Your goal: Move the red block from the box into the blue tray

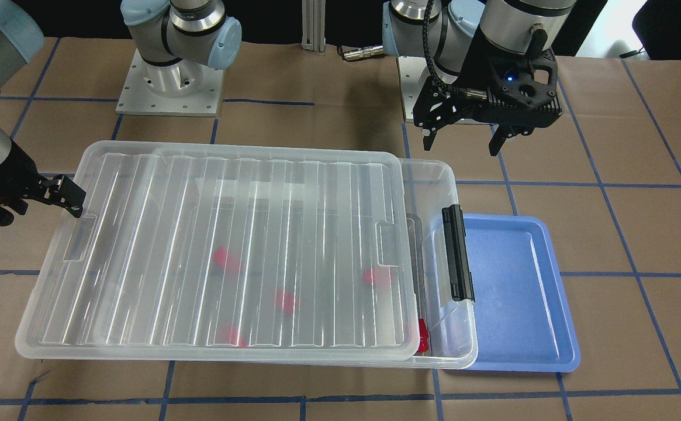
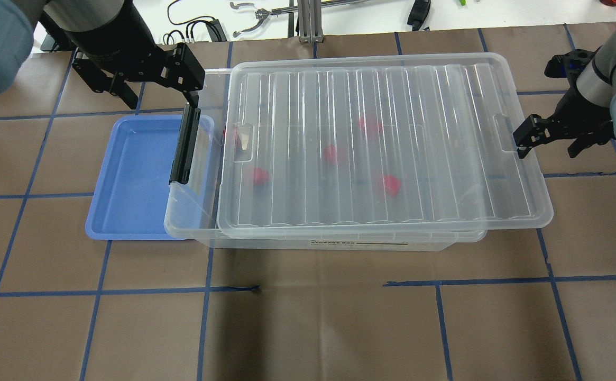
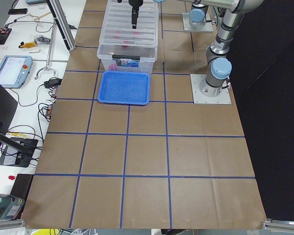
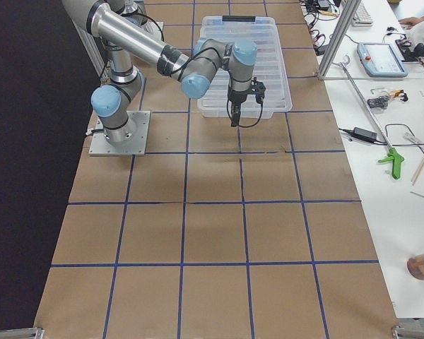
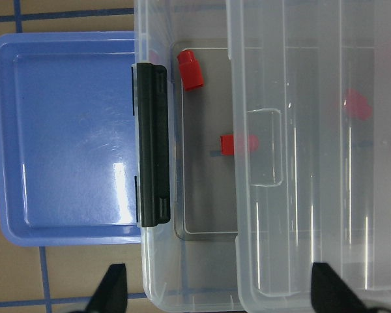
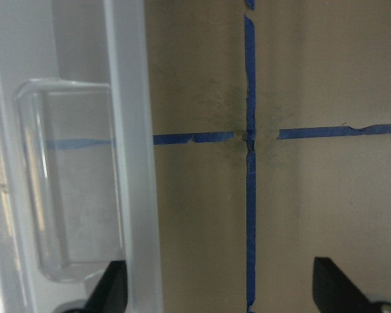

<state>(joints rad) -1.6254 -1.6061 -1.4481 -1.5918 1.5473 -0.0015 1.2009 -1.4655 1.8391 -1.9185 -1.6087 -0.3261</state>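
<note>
The clear box (image 2: 339, 241) has its ribbed lid (image 2: 382, 143) slid toward my right, leaving a gap at the black latch (image 2: 183, 145) end. Several red blocks lie inside; one red block (image 5: 191, 68) lies uncovered in the gap, and another (image 5: 231, 145) is half under the lid. The blue tray (image 2: 133, 174) sits empty beside the latch end, partly under it. My left gripper (image 2: 157, 95) is open and empty above the far side of the latch end. My right gripper (image 2: 548, 148) is open and empty at the lid's other end.
Brown paper with blue tape lines covers the table (image 2: 308, 317). The arm bases (image 1: 170, 76) stand behind the box. Cables and tools lie on the white bench (image 2: 265, 16) beyond the table's far edge.
</note>
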